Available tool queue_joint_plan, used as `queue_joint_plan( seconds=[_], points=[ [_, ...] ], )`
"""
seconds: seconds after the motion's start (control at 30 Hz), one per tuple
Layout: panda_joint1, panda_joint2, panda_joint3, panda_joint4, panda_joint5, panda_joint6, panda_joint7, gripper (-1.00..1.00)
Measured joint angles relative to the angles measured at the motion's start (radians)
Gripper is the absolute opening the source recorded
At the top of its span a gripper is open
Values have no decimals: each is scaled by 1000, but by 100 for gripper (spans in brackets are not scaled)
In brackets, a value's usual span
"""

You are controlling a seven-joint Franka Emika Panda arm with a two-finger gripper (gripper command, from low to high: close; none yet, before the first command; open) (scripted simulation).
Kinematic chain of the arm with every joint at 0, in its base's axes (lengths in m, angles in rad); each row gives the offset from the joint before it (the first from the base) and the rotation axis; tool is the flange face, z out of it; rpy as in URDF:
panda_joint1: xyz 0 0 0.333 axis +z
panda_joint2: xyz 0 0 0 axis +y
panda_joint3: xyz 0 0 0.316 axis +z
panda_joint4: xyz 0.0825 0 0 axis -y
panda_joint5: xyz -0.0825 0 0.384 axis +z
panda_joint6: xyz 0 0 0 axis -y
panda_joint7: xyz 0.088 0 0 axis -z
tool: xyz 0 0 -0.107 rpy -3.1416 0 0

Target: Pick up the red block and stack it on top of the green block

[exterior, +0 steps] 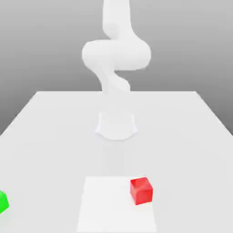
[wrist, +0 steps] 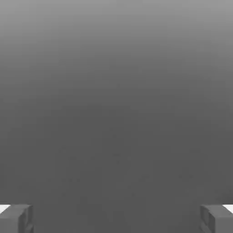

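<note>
While the tool (wrist: 116, 218) hangs wide and empty, nothing is grasped.
Red block (exterior: 141, 190) sits on the worktop (exterior: 191, 136); green block (exterior: 2, 201) lies well apart, so a long carry risks slipping.

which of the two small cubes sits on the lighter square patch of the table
The small red cube; it rests on the pale square patch. The small green cube sits off it, at the exterior view's left edge.
</note>
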Motion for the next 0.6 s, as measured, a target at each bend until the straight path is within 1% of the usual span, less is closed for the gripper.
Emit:
queue_joint_plan(
  seconds=[0.37, 0.6],
  points=[
    [80, 411, 13, -221, 32, 236, -81, 0],
    [114, 665, 40, -359, 11, 383, -101, 0]
  ],
)
